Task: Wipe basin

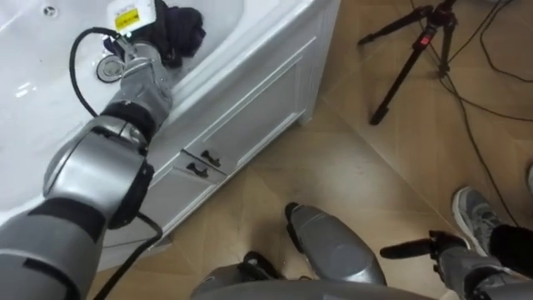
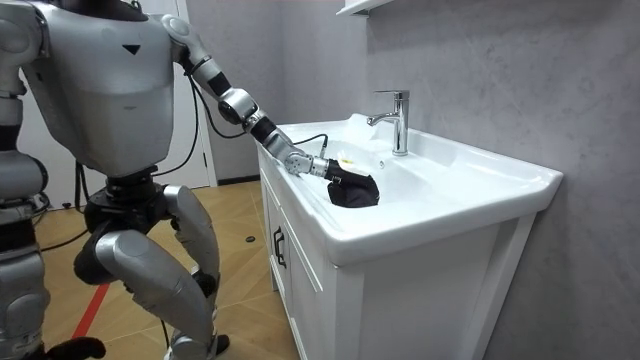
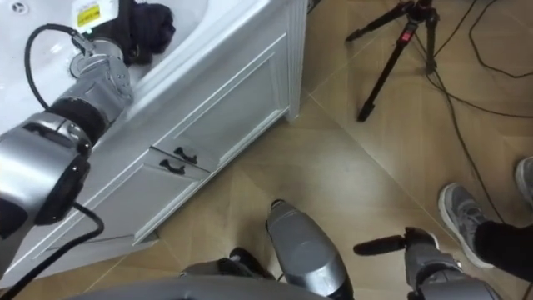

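left eye view: left hand (image 1: 140, 65) reaches into the white ceramic basin (image 1: 33, 83), beside its round metal drain (image 1: 108, 69). its fingertips meet the crumpled black cloth (image 1: 181, 29), but the cloth hides the fingers, so i cannot tell the grasp. right hand (image 1: 445, 254) hangs low over the wooden floor (image 1: 350, 158), state not discernible.

room view: the robot stands at the white vanity cabinet (image 2: 300, 270). the cloth lies inside the basin, near the front edge of the surface, before the chrome tap (image 2: 397, 120).
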`<state>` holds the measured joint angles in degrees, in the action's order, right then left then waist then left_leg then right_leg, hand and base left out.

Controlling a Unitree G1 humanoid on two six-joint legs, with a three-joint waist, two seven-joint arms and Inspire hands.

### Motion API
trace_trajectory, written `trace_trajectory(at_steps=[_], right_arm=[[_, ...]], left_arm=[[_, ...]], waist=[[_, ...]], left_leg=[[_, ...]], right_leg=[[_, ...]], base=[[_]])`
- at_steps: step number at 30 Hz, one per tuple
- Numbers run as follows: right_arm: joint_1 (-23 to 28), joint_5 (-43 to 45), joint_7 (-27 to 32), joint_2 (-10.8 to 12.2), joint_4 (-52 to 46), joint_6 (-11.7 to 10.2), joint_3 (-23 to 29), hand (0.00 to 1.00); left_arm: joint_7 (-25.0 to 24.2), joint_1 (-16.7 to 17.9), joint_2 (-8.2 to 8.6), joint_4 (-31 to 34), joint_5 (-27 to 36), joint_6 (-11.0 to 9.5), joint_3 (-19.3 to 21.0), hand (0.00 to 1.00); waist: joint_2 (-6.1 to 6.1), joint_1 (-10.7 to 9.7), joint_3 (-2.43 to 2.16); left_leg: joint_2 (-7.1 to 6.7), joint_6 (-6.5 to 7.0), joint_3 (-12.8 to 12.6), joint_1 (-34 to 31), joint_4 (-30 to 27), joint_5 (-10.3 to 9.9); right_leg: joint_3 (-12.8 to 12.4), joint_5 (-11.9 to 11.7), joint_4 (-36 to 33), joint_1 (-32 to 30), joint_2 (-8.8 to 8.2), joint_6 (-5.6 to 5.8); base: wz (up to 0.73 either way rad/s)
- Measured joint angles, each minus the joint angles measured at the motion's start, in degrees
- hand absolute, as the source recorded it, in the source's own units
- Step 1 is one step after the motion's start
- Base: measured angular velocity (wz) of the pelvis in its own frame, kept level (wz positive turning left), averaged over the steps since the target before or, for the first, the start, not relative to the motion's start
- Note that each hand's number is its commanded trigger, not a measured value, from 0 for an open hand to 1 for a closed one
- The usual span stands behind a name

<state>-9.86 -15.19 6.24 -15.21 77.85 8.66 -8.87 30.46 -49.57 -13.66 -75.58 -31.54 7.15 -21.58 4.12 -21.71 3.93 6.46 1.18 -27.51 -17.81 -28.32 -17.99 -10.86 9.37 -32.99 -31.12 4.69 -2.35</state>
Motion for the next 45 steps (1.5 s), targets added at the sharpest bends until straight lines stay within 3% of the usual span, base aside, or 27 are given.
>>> trace_trajectory(at_steps=[5, 12, 19, 22, 27, 34, 36, 38, 41, 44, 45], right_arm=[[-0.43, -1.32, 1.45, 0.02, -0.21, 0.21, 0.01, 0.00], [-2.04, -2.72, 2.85, -0.11, -0.37, 0.55, 0.04, 0.00], [-2.32, -2.79, 4.44, 0.15, -0.22, 1.74, 0.06, 0.00], [-2.36, -2.75, 5.51, 0.08, 0.03, 2.34, 0.11, 0.00], [-2.38, -2.43, 5.80, 0.01, 0.03, 2.42, 0.12, 0.00], [-2.10, -2.27, 5.59, -0.45, 0.60, 2.25, 0.20, 0.00], [-1.57, -2.18, 5.75, -0.47, 0.70, 2.25, 0.69, 0.00], [-0.61, -2.35, 5.82, -0.46, 0.90, 2.65, 1.23, 0.00], [-0.33, -2.25, 6.59, -0.47, 1.85, 2.78, 2.10, 0.00], [-0.33, -2.20, 6.83, -0.44, 2.28, 2.78, 2.79, 0.00], [-0.41, -2.23, 6.77, -0.24, 2.29, 2.74, 2.79, 0.00]], left_arm=[[0.96, -3.13, -2.27, -1.05, 1.63, 0.46, 1.30, 1.00], [1.20, -7.12, -5.33, -2.60, 2.28, 1.73, 1.29, 1.00], [1.67, -5.80, -8.45, -3.22, 5.19, 2.22, 3.46, 1.00], [1.95, -5.43, -9.34, -3.04, 5.14, 2.14, 4.46, 1.00], [0.36, -3.78, -11.55, -3.05, 5.08, 1.53, 4.60, 1.00], [-1.10, -1.33, -12.30, -3.05, 4.29, 1.02, 6.11, 1.00], [-2.15, 0.43, -12.83, -3.07, 4.34, 1.02, 6.78, 1.00], [-2.67, 3.63, -13.64, -3.10, 4.37, 1.03, 7.42, 1.00], [-1.29, 7.88, -14.38, -2.98, 3.14, 1.00, 8.99, 1.00], [-2.38, 9.78, -14.71, -2.64, 1.95, 0.95, 10.20, 1.00], [-2.64, 9.87, -14.63, -2.63, 1.93, 0.94, 10.19, 1.00]], waist=[[-0.63, -0.01, 0.46], [-0.77, 0.03, 0.56], [-1.03, 0.45, 0.72], [-1.41, 2.02, 0.59], [-1.43, 3.29, 0.38], [-0.59, 5.78, -0.26], [0.02, 6.39, -0.72], [0.42, 7.30, -1.20], [0.08, 8.79, -1.67], [0.21, 10.18, -2.56], [-0.02, 10.23, -2.53]], left_leg=[[1.07, 0.34, -0.26, -4.62, -3.85, -1.18], [1.97, 0.74, 0.35, -10.69, -8.67, -2.31], [1.83, 0.63, 0.81, -12.96, -10.20, -2.75], [1.77, 0.57, 1.11, -14.14, -11.38, -2.93], [1.86, 0.09, 4.31, -15.82, -12.73, -2.90], [1.73, -0.61, 6.01, -15.52, -12.98, -2.47], [1.52, -1.01, 7.75, -15.39, -13.02, -2.23], [0.62, -1.72, 9.96, -13.99, -11.91, -1.75], [-0.69, -2.05, 11.13, -12.30, -10.26, -0.75], [-1.61, -2.45, 12.93, -11.27, -9.23, -0.02], [-2.11, -2.55, 13.64, -10.58, -8.67, 0.45]], right_leg=[[-0.04, 0.04, -2.46, -4.39, 0.38, 0.00], [0.48, 0.35, -6.10, -10.18, 0.46, -0.16], [0.57, 1.05, -8.04, -12.53, 0.40, -0.35], [0.89, 1.39, -9.29, -13.82, 0.41, -0.63], [3.34, 1.95, -9.78, -13.88, 0.00, -1.46], [5.60, 2.28, -9.61, -12.85, -0.66, -2.48], [6.96, 2.45, -9.15, -12.04, -1.20, -2.99], [7.96, 2.58, -8.40, -10.42, -1.62, -3.41], [8.71, 3.37, -8.54, -9.04, -2.70, -3.60], [9.55, 3.94, -8.40, -7.89, -3.29, -3.35], [9.90, 4.13, -8.40, -7.21, -3.71, -3.51]], base=[[-0.02], [0.04], [0.00], [0.06], [0.19], [0.02], [0.08], [0.17], [0.18], [0.19], [0.24]])
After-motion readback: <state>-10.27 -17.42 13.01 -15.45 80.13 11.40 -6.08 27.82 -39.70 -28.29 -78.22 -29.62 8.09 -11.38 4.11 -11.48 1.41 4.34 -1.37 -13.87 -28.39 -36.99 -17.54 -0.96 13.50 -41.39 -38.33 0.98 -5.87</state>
